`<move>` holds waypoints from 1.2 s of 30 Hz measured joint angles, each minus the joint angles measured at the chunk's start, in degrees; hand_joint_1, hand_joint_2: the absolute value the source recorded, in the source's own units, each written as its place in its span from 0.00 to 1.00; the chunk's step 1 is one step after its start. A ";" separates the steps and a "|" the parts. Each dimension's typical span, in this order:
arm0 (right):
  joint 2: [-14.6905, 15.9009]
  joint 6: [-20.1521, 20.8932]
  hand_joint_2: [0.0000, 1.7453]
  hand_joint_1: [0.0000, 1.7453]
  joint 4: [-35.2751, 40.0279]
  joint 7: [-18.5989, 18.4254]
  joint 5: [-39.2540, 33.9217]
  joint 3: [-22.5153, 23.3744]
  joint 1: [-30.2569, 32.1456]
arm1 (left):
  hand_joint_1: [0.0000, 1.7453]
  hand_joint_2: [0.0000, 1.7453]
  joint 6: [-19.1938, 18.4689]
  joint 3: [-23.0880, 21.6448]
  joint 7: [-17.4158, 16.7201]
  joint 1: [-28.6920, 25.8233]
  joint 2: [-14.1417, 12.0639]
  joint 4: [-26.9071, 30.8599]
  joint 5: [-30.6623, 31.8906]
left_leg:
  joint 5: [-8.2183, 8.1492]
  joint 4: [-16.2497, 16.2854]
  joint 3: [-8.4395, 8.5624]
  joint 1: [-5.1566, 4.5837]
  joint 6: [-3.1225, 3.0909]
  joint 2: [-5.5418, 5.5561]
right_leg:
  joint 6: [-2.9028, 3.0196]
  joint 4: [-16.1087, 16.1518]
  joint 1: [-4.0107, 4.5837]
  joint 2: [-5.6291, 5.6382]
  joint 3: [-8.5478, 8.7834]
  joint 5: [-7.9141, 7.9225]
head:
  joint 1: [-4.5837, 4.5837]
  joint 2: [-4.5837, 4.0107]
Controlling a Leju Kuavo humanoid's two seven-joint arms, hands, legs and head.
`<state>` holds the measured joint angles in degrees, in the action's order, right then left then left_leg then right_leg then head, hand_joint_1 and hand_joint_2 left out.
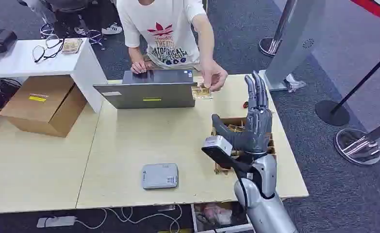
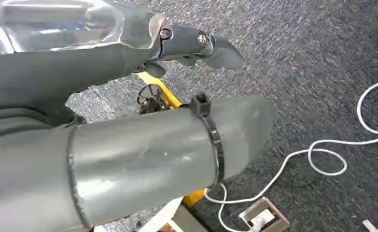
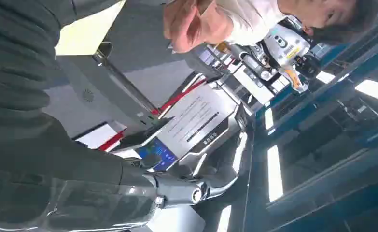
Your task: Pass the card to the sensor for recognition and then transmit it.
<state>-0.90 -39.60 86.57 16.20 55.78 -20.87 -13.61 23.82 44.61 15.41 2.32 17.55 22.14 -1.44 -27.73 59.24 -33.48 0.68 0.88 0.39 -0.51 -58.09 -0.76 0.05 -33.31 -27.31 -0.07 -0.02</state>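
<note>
White T-shirt [image 1: 171,34] on the person: red trefoil logo, dark print below, partly legible, looks like "THEATER ... ATORICAL". Yellow label on box [image 1: 38,98] and yellow sticker on laptop [image 1: 152,99]: text too small. Sensor [image 1: 159,175] label and sign [image 3: 196,118] print unreadable

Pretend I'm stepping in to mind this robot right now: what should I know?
Right hand: raised over the wooden box at the table's right end, fingers straight and apart, holding nothing.
Left hand: hanging down by the carpet, holding nothing.
The card is in the person's hand, beside the laptop.
The grey sensor lies near the table's front edge.
Done, as it looks: the card handed over. Left: nothing plainly shows.
</note>
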 joint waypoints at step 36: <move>2.40 0.00 1.00 0.93 -16.92 -6.51 7.47 -11.19 -10.60 | 0.00 0.00 -0.13 -2.80 -2.14 -1.17 -0.33 -1.22 -4.26 | 0.03 0.00 0.01 0.01 0.04 0.00 | 0.05 0.00 0.01 0.00 -0.01 0.04 | -0.02 0.00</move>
<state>1.51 -39.60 69.66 9.68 63.25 -32.06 -24.21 23.69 41.81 13.27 1.14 17.22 20.92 -5.71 -27.70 59.24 -33.47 0.69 0.92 0.40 -0.46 -58.10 -0.75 0.05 -33.32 -27.27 -0.09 -0.02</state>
